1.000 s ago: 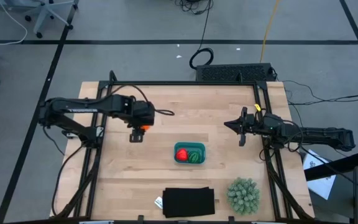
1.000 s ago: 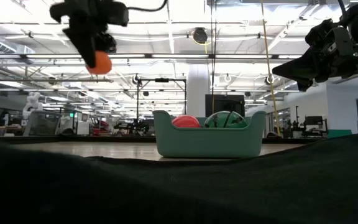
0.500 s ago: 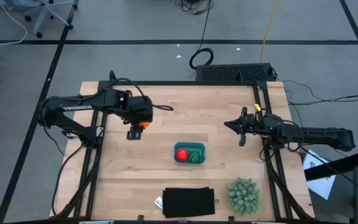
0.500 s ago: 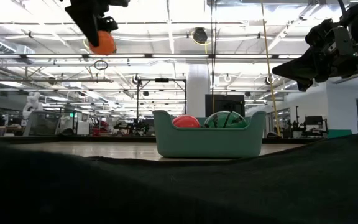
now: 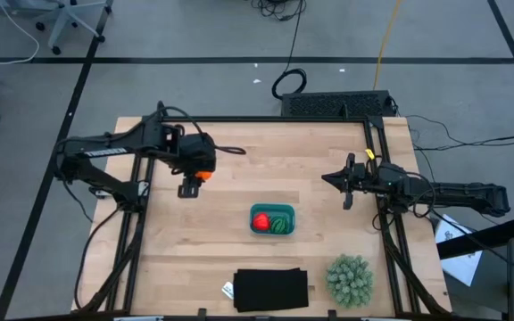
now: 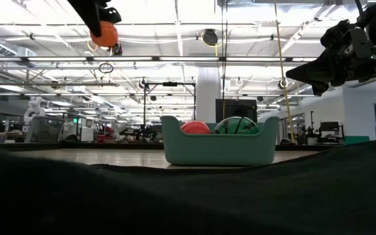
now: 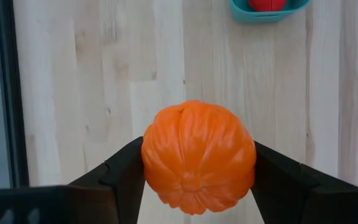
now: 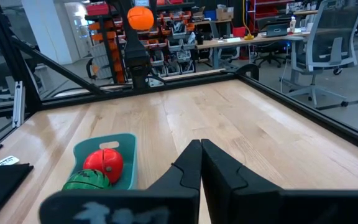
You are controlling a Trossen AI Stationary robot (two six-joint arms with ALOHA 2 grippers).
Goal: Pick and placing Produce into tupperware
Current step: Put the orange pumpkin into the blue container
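My left gripper (image 5: 204,176) hangs high over the table's left part, shut on the orange round produce (image 7: 197,158), which also shows in the low view (image 6: 104,34) and the right wrist view (image 8: 140,17). The teal tupperware (image 5: 272,219) rests on its base near the table's middle, holding the red piece (image 5: 261,219) and the dark green piece (image 5: 281,225). My right gripper (image 5: 327,179) waits shut and level at the table's right side, touching nothing. My left gripper pinches the orange produce by its two opposite sides (image 7: 146,163) between its two fingers (image 7: 120,177). The fingers come from above, pointing steeply down. The produce hangs lifted well clear of the table.
A black flat rectangle (image 5: 271,290) lies at the near edge, with a small white tag beside it. A pale-green spiky plant ball (image 5: 350,278) stands at the near right. Bare wood lies between my left gripper and the tupperware.
My left gripper has risen with the orange produce held between its fingers, carrying it higher above the table. The tupperware and my right arm have kept still.
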